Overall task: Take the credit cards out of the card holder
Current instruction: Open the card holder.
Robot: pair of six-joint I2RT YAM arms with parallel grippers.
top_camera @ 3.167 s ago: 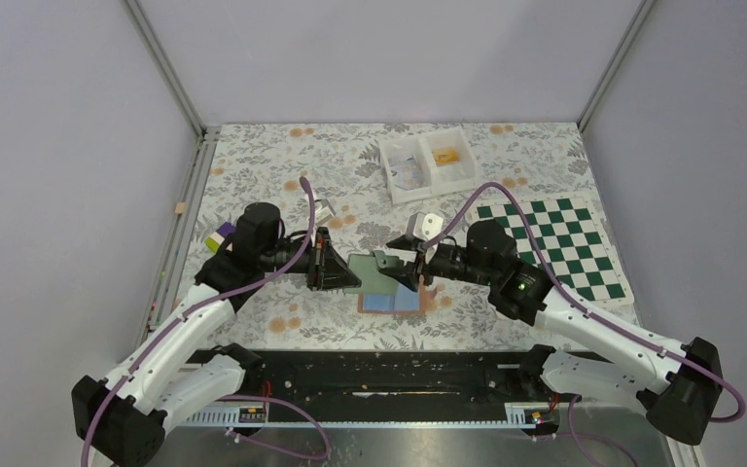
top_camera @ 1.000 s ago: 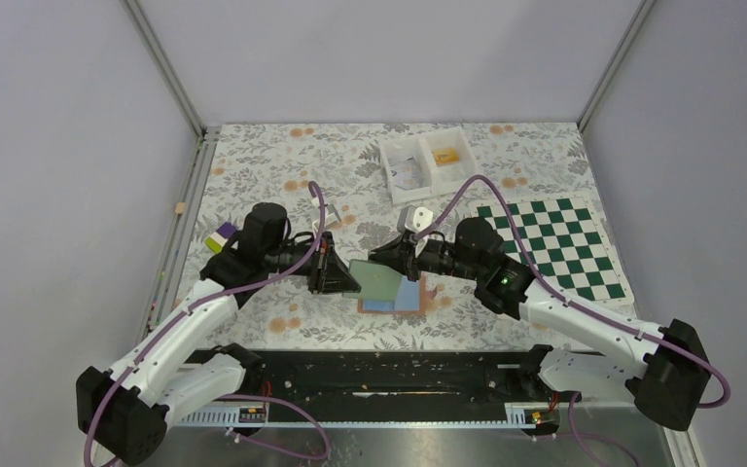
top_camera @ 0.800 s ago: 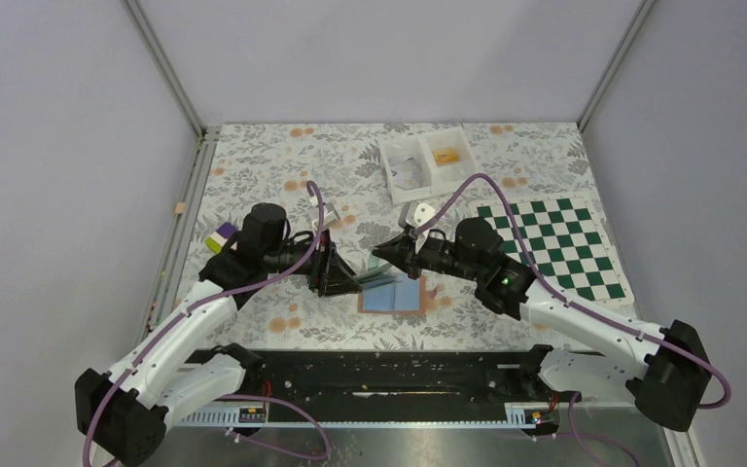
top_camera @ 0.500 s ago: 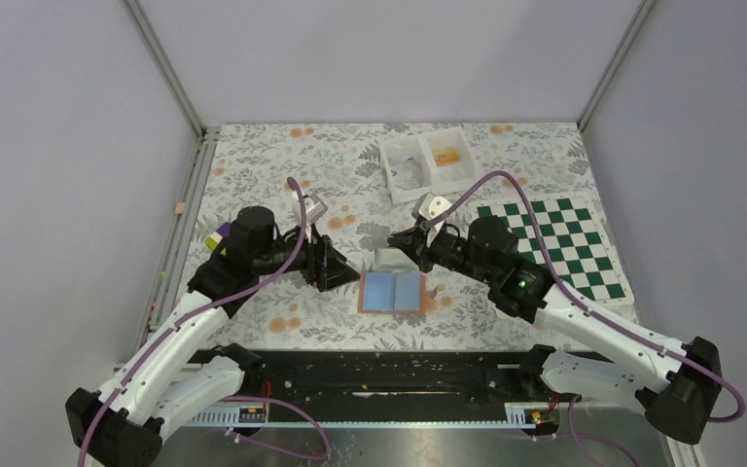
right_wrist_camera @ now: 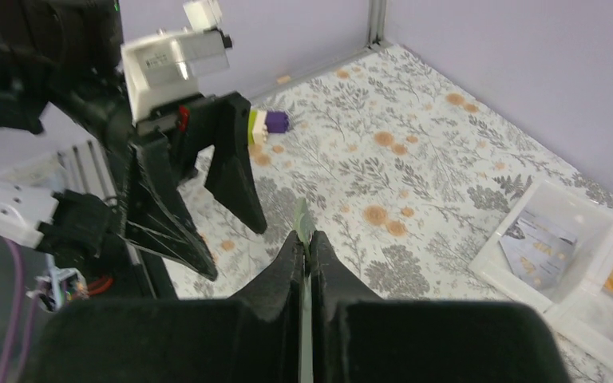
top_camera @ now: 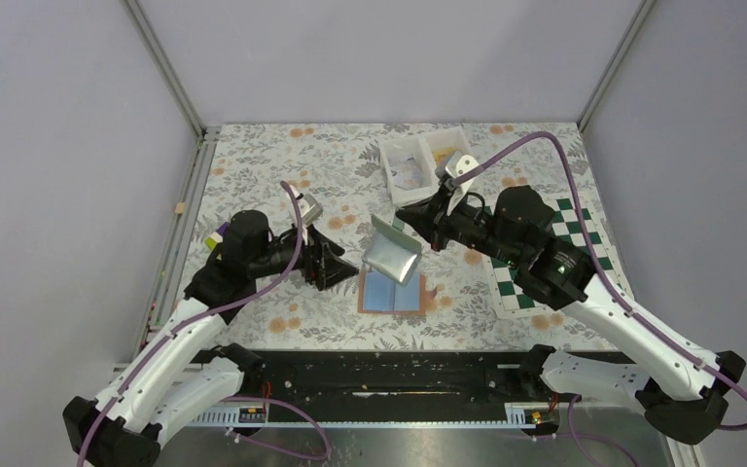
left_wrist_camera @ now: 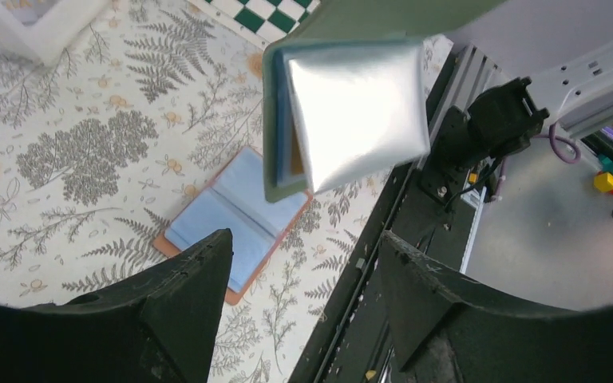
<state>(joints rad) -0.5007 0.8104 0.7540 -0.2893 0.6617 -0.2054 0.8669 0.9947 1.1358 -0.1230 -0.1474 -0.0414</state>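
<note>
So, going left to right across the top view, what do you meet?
Toy block → left gripper → card holder held up in the air → chessboard mat.

White tray [top_camera: 397, 151] and chessboard mat [top_camera: 605, 263] lie on floral tablecloth [top_camera: 272, 165].

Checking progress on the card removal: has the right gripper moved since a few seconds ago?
Yes. The right gripper, shut on the green and silvery card holder, went from over the blue thing with a brown edge toward the far white tray.
</note>
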